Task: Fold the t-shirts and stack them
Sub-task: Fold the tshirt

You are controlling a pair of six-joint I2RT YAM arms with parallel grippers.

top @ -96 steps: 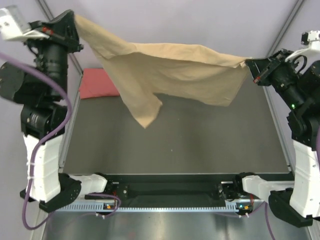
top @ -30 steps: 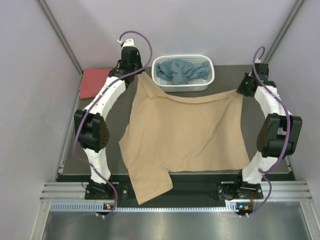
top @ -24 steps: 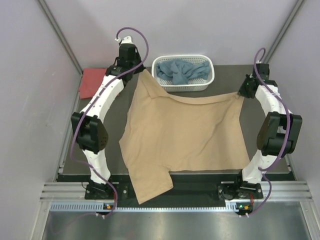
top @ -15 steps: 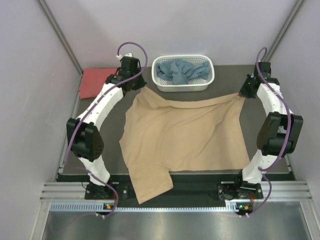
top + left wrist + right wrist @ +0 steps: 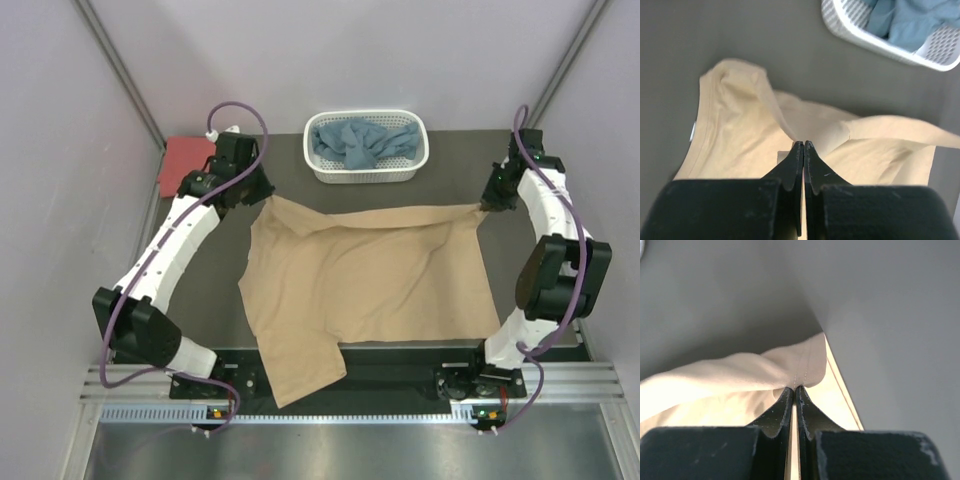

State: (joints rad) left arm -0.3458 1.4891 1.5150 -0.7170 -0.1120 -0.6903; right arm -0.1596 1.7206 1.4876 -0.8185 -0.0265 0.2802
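Observation:
The tan t-shirt (image 5: pixel 365 280) lies spread on the dark table, its near left part hanging over the front edge. My left gripper (image 5: pixel 262 196) is shut on its far left corner (image 5: pixel 790 127), held well above the table. My right gripper (image 5: pixel 487 206) is shut on its far right corner (image 5: pixel 807 365). The far edge sags between the two grippers. The coral-red t-shirt (image 5: pixel 185 163) lies folded at the far left. The dusty blue t-shirt (image 5: pixel 362 142) is crumpled in the basket.
The white lattice basket (image 5: pixel 410 170) stands at the far middle of the table and shows at the top right of the left wrist view (image 5: pixel 875 42). Grey walls close in the left, right and far sides.
Both grippers have drawn the tan shirt's far edge toward the near side and lower; the left arm swung out to the left. The shirt now lies flatter on the table.

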